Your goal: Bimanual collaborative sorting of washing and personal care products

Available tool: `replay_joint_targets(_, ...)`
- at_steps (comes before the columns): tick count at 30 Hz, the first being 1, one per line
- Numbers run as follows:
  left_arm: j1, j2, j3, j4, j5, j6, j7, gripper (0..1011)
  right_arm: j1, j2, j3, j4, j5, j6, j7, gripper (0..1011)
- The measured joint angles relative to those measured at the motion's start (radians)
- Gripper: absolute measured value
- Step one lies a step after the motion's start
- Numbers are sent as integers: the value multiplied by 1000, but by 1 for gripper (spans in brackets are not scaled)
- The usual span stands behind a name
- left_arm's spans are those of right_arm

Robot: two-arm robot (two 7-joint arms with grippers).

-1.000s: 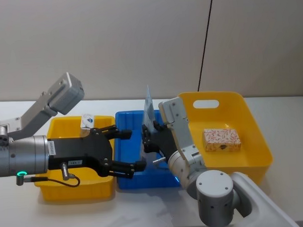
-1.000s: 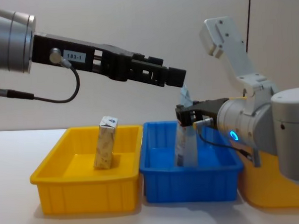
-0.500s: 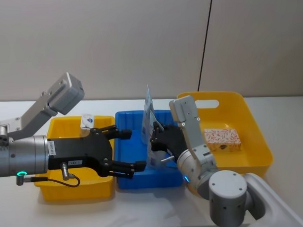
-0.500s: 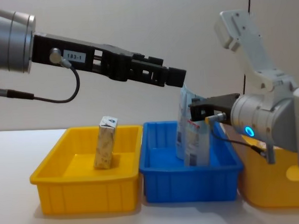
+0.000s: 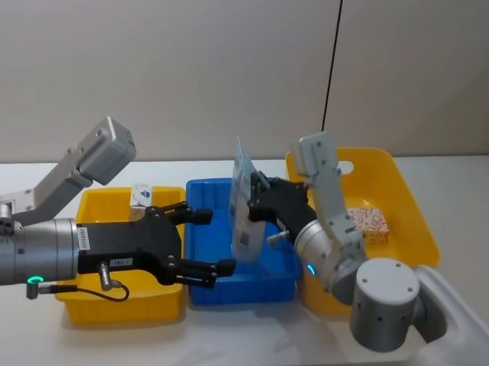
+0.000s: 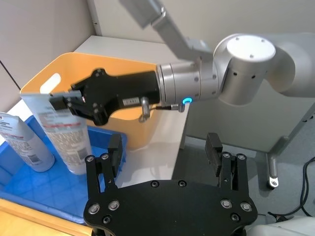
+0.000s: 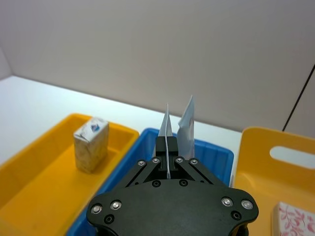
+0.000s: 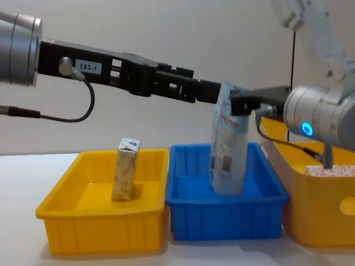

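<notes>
Right gripper pinching a pale-blue squeeze tube over the blue bin.

Head view: the right gripper (image 5: 257,205) pinches the tall tube (image 5: 244,209) near its flat crimped end, its base over the blue bin (image 5: 206,290); the left gripper (image 5: 200,242) hovers spread beside it, empty.
Left wrist view: a second tube (image 6: 22,142) stands in the bin behind the held one (image 6: 66,132).
Right wrist view: the fingers press on the thin crimp; the cream carton (image 7: 91,144) stands in the left yellow bin (image 7: 29,183).
Chest view: the tube hangs tilted, apparently light and soft-walled, so the stiff crimp looks the safest hold; the floral box (image 8: 335,171) lies in the right yellow bin (image 8: 310,204).
</notes>
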Motion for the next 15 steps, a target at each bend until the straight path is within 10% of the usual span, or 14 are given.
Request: replay_joint_targets(15,0,0,0,0,0,0,0,1001,4,14,70,-142,80,14,82,0)
